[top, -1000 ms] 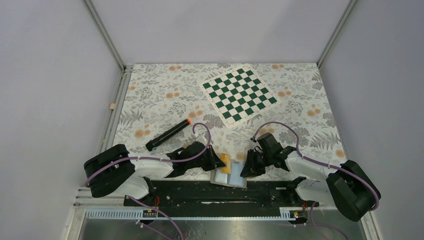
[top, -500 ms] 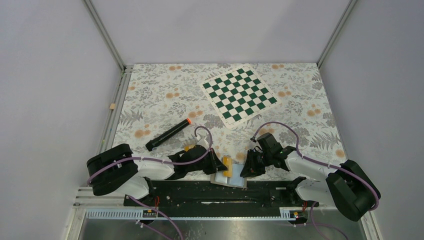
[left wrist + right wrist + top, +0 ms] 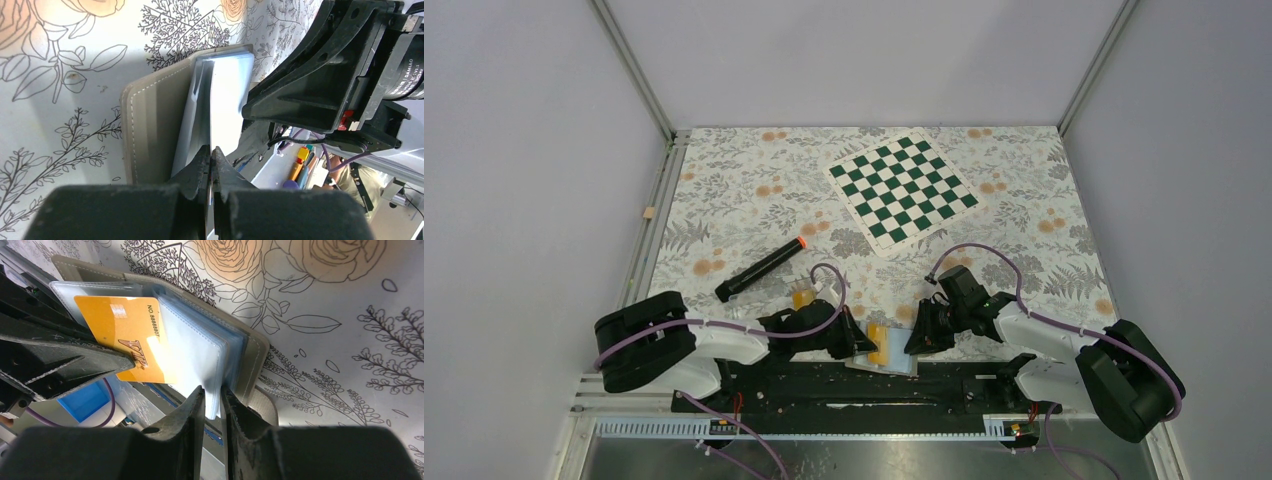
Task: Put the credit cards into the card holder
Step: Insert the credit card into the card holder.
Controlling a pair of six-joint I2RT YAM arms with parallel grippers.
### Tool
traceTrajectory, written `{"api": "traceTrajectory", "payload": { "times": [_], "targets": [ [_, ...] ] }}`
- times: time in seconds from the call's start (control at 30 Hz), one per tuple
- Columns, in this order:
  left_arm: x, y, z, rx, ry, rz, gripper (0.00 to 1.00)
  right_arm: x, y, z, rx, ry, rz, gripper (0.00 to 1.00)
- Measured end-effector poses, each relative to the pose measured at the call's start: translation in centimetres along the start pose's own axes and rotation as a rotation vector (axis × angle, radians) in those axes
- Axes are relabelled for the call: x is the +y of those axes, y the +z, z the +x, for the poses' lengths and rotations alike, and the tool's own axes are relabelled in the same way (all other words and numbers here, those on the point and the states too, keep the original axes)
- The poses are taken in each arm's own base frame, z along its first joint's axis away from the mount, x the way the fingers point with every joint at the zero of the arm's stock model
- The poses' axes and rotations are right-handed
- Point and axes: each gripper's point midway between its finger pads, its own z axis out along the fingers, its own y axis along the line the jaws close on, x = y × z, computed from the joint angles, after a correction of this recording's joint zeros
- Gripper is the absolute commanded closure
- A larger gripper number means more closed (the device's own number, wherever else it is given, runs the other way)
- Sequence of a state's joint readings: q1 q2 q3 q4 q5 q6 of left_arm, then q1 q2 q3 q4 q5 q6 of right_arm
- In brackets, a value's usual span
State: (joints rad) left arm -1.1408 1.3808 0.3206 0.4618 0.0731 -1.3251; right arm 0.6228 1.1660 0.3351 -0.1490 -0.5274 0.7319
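The card holder [image 3: 894,362] lies open at the table's near edge, grey outside [image 3: 150,125], with pale blue-grey pockets [image 3: 200,350]. My left gripper [image 3: 861,343] is shut on an orange-yellow credit card [image 3: 877,343]. That card is seen in the right wrist view, and its far end lies over the pockets [image 3: 125,335]. My right gripper [image 3: 917,340] is shut on the edge of several pocket sheets [image 3: 212,390]. A second orange-yellow card [image 3: 802,297] lies on the table behind the left arm.
A black marker with an orange tip [image 3: 762,269] lies left of centre. A green-and-white chessboard [image 3: 902,190] lies at the back. The black mounting rail [image 3: 844,385] runs just below the holder. Grey walls close in both sides.
My left gripper has moved toward the near edge, carrying the card further over the holder's pockets. The second card behind the left arm has become uncovered. The right gripper has stayed put.
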Motion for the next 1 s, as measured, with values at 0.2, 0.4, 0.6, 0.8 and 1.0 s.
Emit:
{"api": "traceTrajectory", "payload": {
  "times": [0.2, 0.4, 0.6, 0.8, 1.0],
  "targets": [
    [0.0, 0.0, 0.5, 0.012, -0.013, -0.001, 1.00, 0.0, 0.0, 0.0, 0.000, 0.000, 0.000, 0.75],
    [0.2, 0.3, 1.0, 0.025, -0.026, -0.014, 1.00, 0.0, 0.0, 0.0, 0.001, 0.000, -0.001, 0.75],
    [0.0, 0.7, 1.2, 0.035, -0.029, -0.001, 1.00, 0.0, 0.0, 0.0, 0.002, 0.000, -0.001, 0.75],
    [-0.3, 1.4, 1.7, 0.067, -0.022, -0.003, 1.00, 0.0, 0.0, 0.1, 0.004, -0.001, -0.003, 0.75],
    [-0.5, 1.4, 1.9, 0.083, -0.012, -0.016, 1.00, 0.0, 0.0, 0.0, 0.003, -0.002, -0.003, 0.74]
  ]
}}
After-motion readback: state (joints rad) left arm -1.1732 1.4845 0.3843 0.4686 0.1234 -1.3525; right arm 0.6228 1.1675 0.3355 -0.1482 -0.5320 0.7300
